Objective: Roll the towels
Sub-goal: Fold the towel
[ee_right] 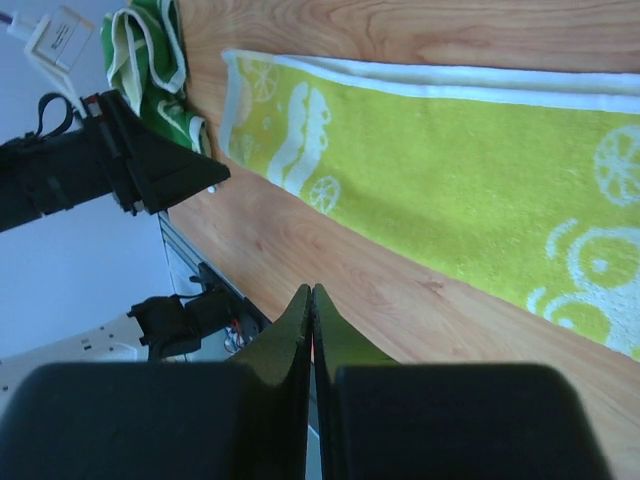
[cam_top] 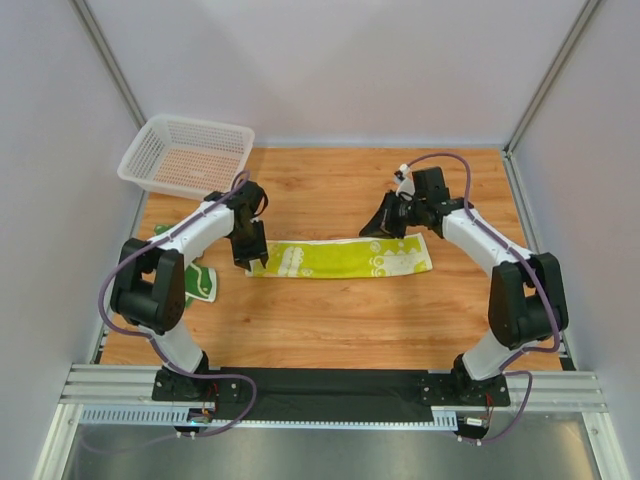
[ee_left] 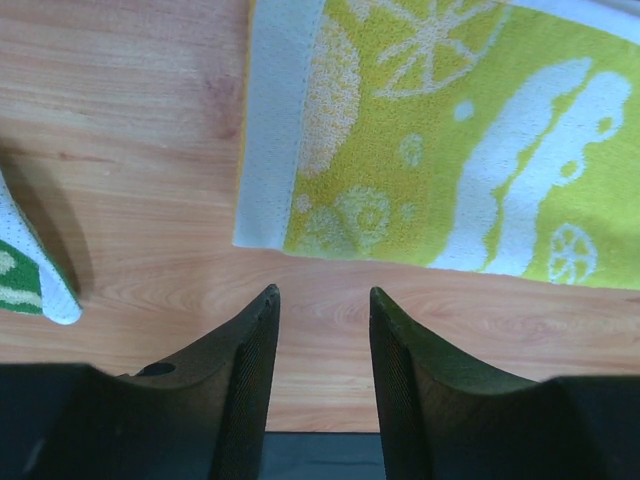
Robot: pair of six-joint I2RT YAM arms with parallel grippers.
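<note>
Wood is under it all: on the wooden table (cam_top: 330, 330) the yellow-green towel (cam_top: 340, 258) lies flat and stretched out long, between the two arms. None of it is rolled yet, so I think the rolling of this one has not begun.

The left gripper (ee_left: 320, 295) hangs just by the towel's left end. Its jaws are partway apart and nothing is between them. The right gripper (ee_right: 312, 290) is near the right end, with its jaws pressed tight together, and it holds nothing too.

A green and cream towel (cam_top: 200, 282) lies bunched up at the table's left edge, beside the left arm. A white mesh basket (cam_top: 135, 165) sits at the back left.

Next, I think, a gripper must pinch one short end of the yellow-green towel and turn it over onto itself. The right one would have to open first.
</note>
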